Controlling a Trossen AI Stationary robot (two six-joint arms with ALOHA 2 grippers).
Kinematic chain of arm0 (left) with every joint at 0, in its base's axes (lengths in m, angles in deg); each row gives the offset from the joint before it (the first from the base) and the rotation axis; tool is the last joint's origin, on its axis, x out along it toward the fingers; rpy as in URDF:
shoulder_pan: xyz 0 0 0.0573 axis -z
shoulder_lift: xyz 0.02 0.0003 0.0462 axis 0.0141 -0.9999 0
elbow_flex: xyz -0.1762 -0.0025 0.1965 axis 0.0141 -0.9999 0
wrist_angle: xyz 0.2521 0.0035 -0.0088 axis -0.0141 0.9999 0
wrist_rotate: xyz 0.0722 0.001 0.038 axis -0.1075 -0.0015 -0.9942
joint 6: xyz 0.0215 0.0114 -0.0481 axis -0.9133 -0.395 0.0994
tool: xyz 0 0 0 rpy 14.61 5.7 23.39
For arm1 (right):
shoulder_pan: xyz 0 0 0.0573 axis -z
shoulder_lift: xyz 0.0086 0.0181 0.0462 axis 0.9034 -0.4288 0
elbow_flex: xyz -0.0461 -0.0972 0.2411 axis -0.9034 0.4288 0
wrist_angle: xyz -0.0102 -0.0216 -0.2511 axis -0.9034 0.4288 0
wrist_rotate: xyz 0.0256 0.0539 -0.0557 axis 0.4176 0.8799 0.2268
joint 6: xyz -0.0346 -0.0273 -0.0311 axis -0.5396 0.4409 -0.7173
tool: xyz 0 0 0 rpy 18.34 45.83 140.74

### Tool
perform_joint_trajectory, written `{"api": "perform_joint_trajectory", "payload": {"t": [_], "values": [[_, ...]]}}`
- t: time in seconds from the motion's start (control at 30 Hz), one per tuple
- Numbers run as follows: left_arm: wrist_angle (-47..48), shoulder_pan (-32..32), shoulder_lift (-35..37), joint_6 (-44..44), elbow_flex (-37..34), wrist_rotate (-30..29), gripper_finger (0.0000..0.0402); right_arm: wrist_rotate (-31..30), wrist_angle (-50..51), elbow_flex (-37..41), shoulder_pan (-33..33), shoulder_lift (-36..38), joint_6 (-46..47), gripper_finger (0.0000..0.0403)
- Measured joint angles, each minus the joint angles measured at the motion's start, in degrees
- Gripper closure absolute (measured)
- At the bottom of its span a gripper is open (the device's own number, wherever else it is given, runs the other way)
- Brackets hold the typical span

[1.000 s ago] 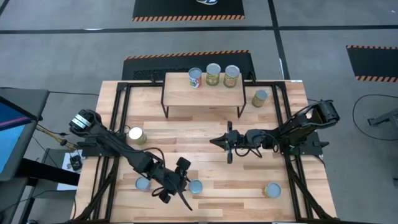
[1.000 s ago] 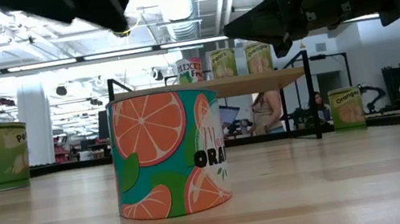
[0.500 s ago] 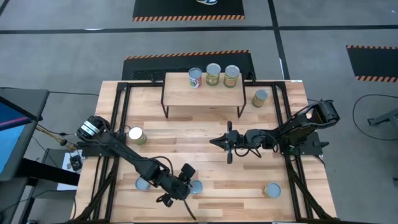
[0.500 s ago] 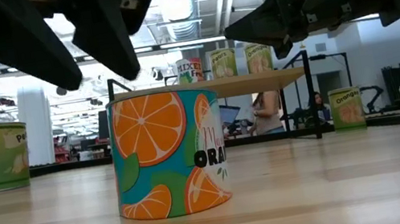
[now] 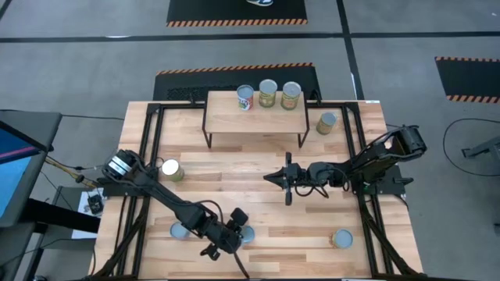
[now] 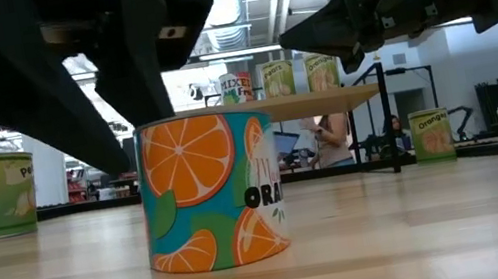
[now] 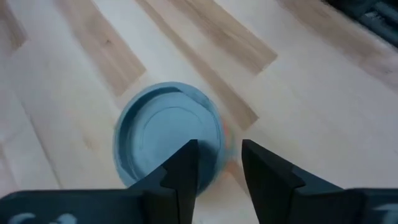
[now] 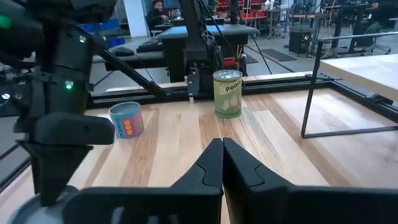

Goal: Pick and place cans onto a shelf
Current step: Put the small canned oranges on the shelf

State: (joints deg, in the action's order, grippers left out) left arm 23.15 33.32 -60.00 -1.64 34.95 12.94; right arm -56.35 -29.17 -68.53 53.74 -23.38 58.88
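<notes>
- Orange can [image 5: 247, 233] stands upright on the bench [image 5: 258, 168] near the front edge, its axis vertical and its blue lid up; at 6 o'clock from the shelf [image 5: 256, 114], which carries three cans.
- Left gripper [image 5: 227, 242] is at its left rim. In the left wrist view the lid [image 7: 168, 140] lies to the left, partly under the left fingertip; the jaws stand narrowly apart and hold nothing.
- Left arm is clearly the nearer one. The right gripper [image 5: 276, 178] waits at mid-bench, well apart at about 1 o'clock from the can, jaws closed together.
- Compared with a second ago, the left gripper has moved lower, down to the can's left rim.
</notes>
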Motion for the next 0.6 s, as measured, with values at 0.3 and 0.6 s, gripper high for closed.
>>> {"api": "perform_joint_trajectory", "payload": {"t": [0.3, 0.6], "values": [[-0.9, 0.1, -0.7, -1.5, 0.6, -0.4, 0.0291, 0.0, 0.1, 0.0, 0.0, 0.0, 0.0, 0.0386], [-1.0, 0.1, -0.7, -3.6, 0.8, 0.1, 0.0382, 0.0, 0.0, 0.0, 0.0, 0.0, 0.2, 0.038]]}}
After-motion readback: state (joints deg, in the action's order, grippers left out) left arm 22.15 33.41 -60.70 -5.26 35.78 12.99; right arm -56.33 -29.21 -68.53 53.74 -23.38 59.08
